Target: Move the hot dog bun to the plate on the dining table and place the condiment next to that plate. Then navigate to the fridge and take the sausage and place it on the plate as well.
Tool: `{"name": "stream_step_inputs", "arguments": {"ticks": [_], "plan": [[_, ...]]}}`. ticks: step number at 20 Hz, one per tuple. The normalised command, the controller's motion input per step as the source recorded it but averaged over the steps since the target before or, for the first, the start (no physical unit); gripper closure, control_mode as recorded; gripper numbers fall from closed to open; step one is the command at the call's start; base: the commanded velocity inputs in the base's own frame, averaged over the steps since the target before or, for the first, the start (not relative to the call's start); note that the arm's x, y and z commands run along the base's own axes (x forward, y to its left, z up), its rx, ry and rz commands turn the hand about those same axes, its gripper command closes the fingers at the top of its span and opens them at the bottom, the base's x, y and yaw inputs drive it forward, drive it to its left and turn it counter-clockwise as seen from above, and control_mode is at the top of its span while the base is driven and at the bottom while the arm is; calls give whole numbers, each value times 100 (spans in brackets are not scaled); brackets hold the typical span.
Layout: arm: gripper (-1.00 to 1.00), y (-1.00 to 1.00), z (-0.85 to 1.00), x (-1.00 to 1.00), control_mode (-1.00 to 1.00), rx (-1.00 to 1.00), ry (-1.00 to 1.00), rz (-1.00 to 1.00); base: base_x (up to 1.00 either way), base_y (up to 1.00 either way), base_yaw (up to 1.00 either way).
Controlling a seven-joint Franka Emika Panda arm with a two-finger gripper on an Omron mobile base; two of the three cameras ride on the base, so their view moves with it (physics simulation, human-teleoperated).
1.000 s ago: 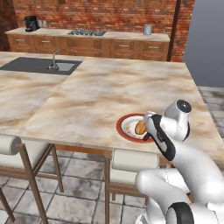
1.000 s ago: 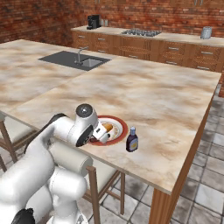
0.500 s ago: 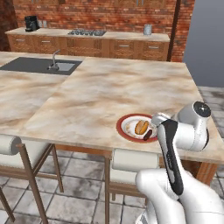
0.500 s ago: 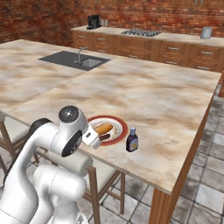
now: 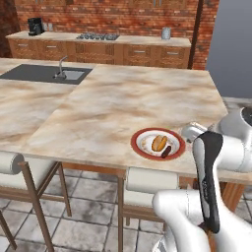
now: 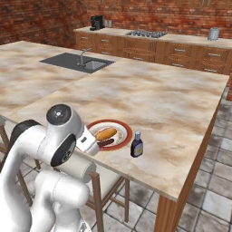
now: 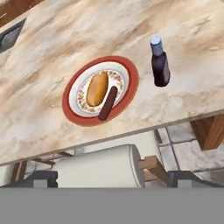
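Red-rimmed white plate (image 7: 72, 111) holds an orange bun (image 7: 97, 89) and dark brown sausage (image 7: 107, 103); beside the plate, a dark brown bottle (image 7: 160, 68).

No lettering, number or brand can be read anywhere. The small dark brown condiment bottle with a pale cap (image 7: 160, 65) shows no legible label. The round white red-rimmed plate (image 7: 73, 109) bears only a speckled pattern.

The large beige-brown veined marble dining table (image 5: 113, 108) looks smooth and faintly polished; the round white plate with a broad red rim (image 7: 70, 105) appears glazed ceramic; the small dark brown bottle (image 7: 160, 65) looks glossy; the oblong golden-orange bun (image 7: 97, 88) is matt; the slim reddish-brown sausage (image 7: 107, 103) looks smooth; the padded cream chair back (image 7: 100, 167) sits on a wooden frame.
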Motion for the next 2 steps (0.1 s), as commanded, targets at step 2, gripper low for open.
{"name": "stream_step_inputs", "arguments": {"ticks": [2], "plan": [[-100,0,35,-63,-100,0,-9,0,0,0,0]]}}
